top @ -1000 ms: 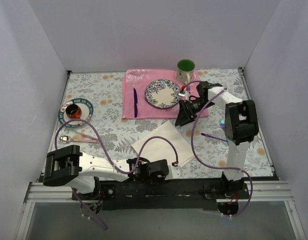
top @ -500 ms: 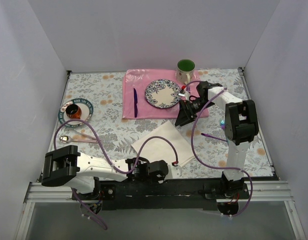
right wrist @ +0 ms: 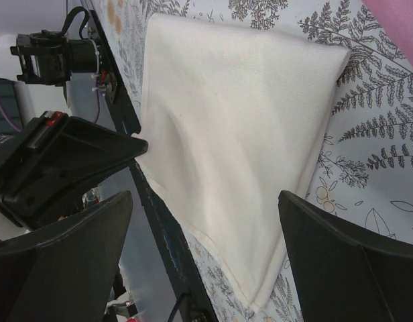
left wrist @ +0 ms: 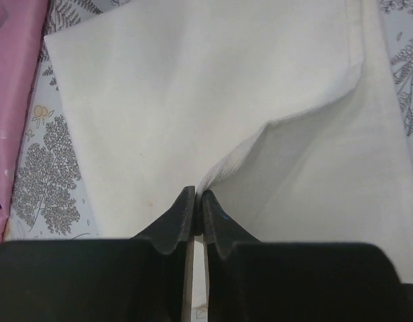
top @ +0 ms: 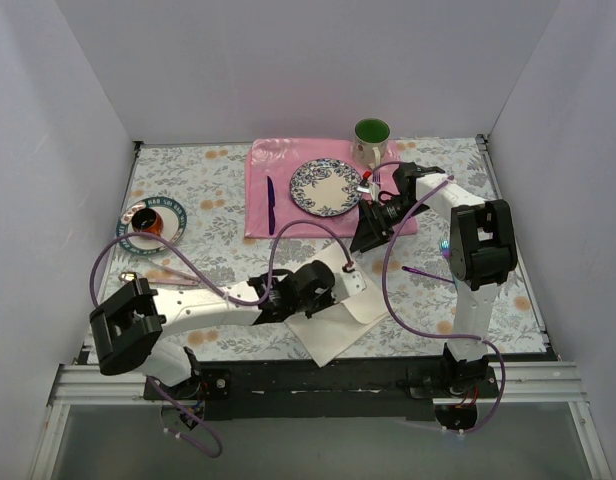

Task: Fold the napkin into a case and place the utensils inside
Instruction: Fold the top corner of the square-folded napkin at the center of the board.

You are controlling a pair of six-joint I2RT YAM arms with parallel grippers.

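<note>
On the far left of the desk (top: 203, 190), the saucer (top: 174, 213) has marks round its rim that may be letters, but they're too small for you to read. No brand or label shows anywhere else.

Your left hand (left wrist: 193, 196) has reached across to the middle and is clamped tight on a fold of the napkin (left wrist: 159, 100). The two fingertips meet with only a sliver of cloth between them. From that pinch a raised layer fans away ahead and to the right of the fingers, and its loose edge ends in a corner at the far right of the wrist view. A flat layer lies underneath and to the right.

The napkin sits near the front edge between the two arms. It lies skewed to the desk, with one point hanging toward the near edge and its length running up to the far right. I judge the next move turns on which way you carry the pinched layer: across the flat part, along that diagonal, to narrow it into a pocket.

Your right hand (top: 371, 232) hangs wide open and holds nothing. It's just beyond the napkin's far right side, by the near corner of the pink mat (top: 260, 175), so the left hand is clearly the closer one.

A thin purple piece (top: 420, 271) lies to the right. You can't pick out the shiny utensils with any certainty
</note>
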